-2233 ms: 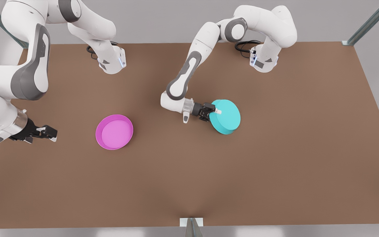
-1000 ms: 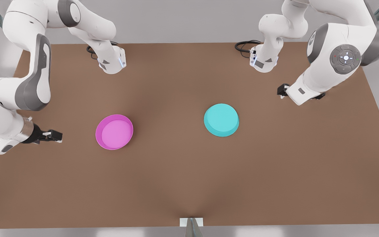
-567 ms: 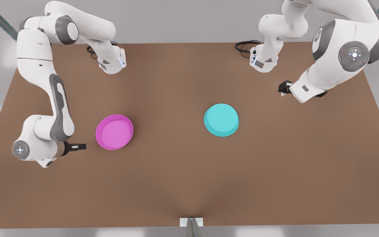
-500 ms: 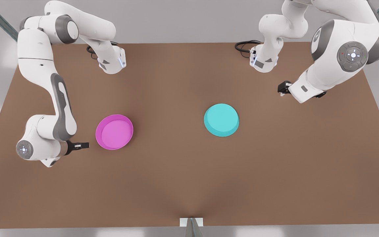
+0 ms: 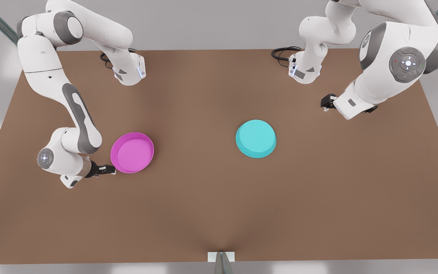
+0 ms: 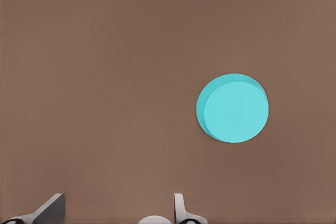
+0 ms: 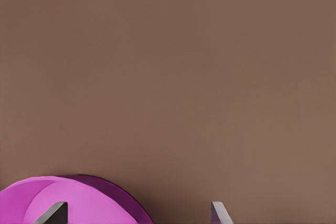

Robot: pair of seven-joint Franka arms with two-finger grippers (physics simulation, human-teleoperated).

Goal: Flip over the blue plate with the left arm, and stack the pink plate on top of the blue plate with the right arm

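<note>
My right claw [image 5: 109, 169], fingers spread, has closed in beside the round magenta-pink plate [image 5: 132, 152] at the front view's left. My left claw [image 6: 118, 211], spread, waits far off; the turquoise round plate [image 5: 256, 138] lies flipped on the brown worktop [image 5: 219, 205], ready for stacking.

Your two robot arms are glossy white jointed shells with dark grey joint covers: the right arm [image 5: 57, 82] on the front view's left, the left arm [image 5: 384, 62] on the front view's right. You can see a long grey inlay running down the right arm's forearm. Each arm carries a round grey end cap with a small glowing white light at its centre. Each white base has a thin blue light strip, grey markings and looped black cables behind it. A silver collar joins each wrist to its small black hand, whose fingertips are pale grey.
</note>
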